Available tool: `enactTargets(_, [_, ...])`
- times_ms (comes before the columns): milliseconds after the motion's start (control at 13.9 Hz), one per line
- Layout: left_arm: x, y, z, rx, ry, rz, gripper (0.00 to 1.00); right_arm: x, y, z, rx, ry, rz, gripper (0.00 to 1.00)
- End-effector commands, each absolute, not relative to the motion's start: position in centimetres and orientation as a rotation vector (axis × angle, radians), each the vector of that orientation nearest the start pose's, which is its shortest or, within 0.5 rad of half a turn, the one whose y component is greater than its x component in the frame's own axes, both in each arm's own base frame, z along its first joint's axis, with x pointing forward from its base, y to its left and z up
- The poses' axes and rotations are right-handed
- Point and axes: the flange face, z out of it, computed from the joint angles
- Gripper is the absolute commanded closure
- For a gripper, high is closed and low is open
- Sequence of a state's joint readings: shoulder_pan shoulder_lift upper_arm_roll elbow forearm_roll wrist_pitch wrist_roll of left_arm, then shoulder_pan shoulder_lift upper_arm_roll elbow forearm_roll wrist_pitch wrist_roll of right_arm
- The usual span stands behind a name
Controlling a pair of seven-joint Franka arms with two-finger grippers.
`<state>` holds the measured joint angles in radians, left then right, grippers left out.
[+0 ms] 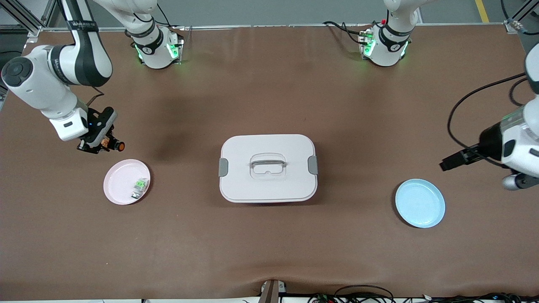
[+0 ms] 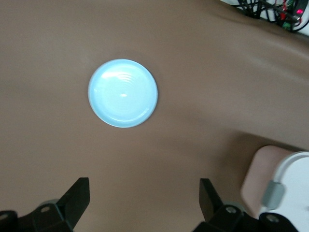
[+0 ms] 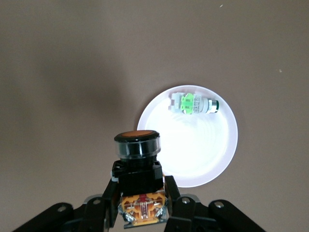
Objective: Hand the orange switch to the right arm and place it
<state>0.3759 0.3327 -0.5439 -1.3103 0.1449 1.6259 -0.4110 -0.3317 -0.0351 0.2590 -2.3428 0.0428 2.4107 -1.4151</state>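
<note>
In the front view, the right gripper (image 1: pixel 100 143) is clamped on the orange switch (image 1: pixel 113 145), in the air over bare table just beside the pink plate (image 1: pixel 119 187). The switch lies nearly level, its orange cap pointing toward the white box (image 1: pixel 268 168); its body is mostly hidden by the fingers. A green part (image 1: pixel 140 187) rests on the pink plate. The left gripper (image 1: pixel 452 160) is moving near the blue plate (image 1: pixel 420 203), partly cut off.

In the left wrist view, its black fingers (image 2: pixel 72 199) stand wide apart, holding nothing, above the round, glossy blue plate (image 2: pixel 123 93).

In the right wrist view, the switch (image 3: pixel 137 171) points away from the fingers, cap out, over the plate's (image 3: pixel 212 159) rim.
</note>
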Motion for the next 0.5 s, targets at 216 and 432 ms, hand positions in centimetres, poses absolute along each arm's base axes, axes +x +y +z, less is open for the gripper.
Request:
enactTargets(216, [62.5,-3.2,59.4,-3.077,-0.299,0.026,0.00,52.0,-7.8,28.9,-2.441,-2.060,-0.201,1.00])
enactTargets(432, [61.4,-3.1,61.2,-3.066,-0.248,0.001,0.00,52.5,-7.8,26.7,-2.449,-2.055,-0.237,1.00])
